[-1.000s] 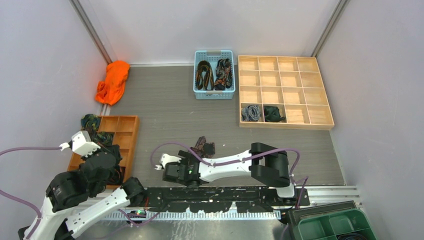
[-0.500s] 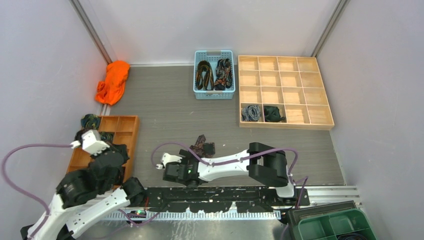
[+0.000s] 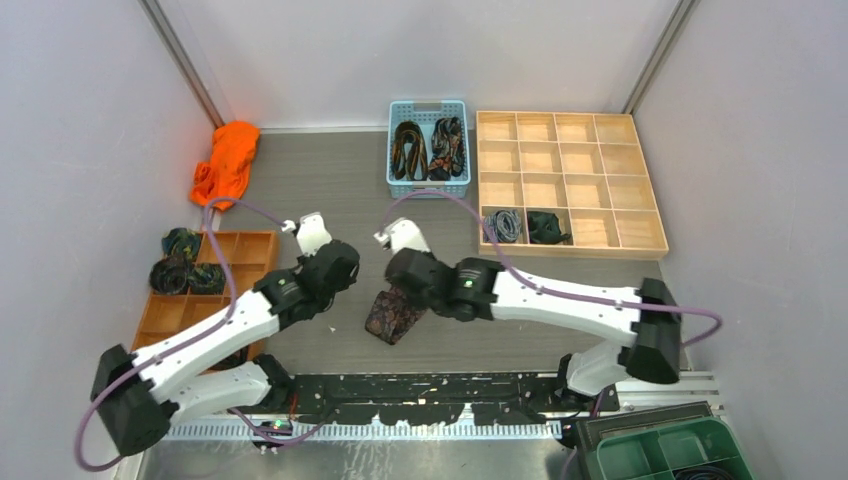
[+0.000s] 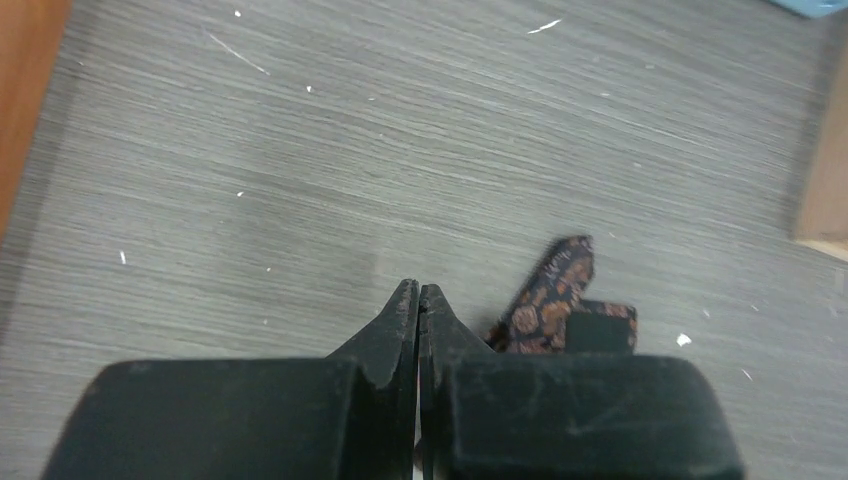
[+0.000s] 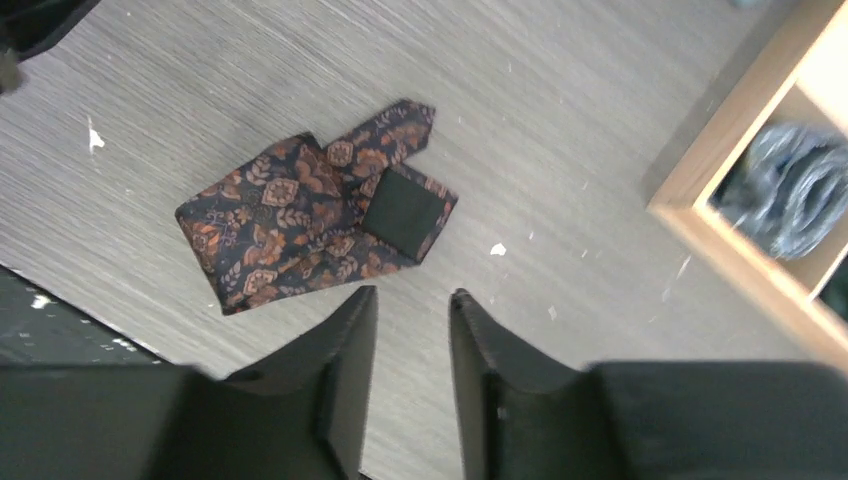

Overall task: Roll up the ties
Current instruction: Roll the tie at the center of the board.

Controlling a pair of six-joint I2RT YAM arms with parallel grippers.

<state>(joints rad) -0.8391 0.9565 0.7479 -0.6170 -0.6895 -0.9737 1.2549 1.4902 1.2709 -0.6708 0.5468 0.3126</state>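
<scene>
A folded brown-orange paisley tie (image 3: pixel 394 313) lies flat on the grey table near the front middle. It also shows in the right wrist view (image 5: pixel 300 215) and partly in the left wrist view (image 4: pixel 548 306). My left gripper (image 3: pixel 336 281) is shut and empty, hovering just left of the tie (image 4: pixel 418 291). My right gripper (image 3: pixel 425 290) is open and empty, above the tie's far right side (image 5: pixel 412 296). Several ties lie in a blue basket (image 3: pixel 393 183). A grey coil (image 3: pixel 503 225) and a dark green coil (image 3: pixel 547 227) sit in a wooden grid tray (image 3: pixel 570 249).
A small wooden tray (image 3: pixel 255 262) at the left holds dark coiled ties (image 3: pixel 183 272). A bright orange cloth (image 3: pixel 225 163) lies at the back left. A green bin (image 3: pixel 668 450) stands at the front right, off the table. Walls close in on both sides.
Both arms have swung out from the near edge to the middle of the table. The left gripper left the small tray. The paisley tie now lies only partly uncovered between them.
</scene>
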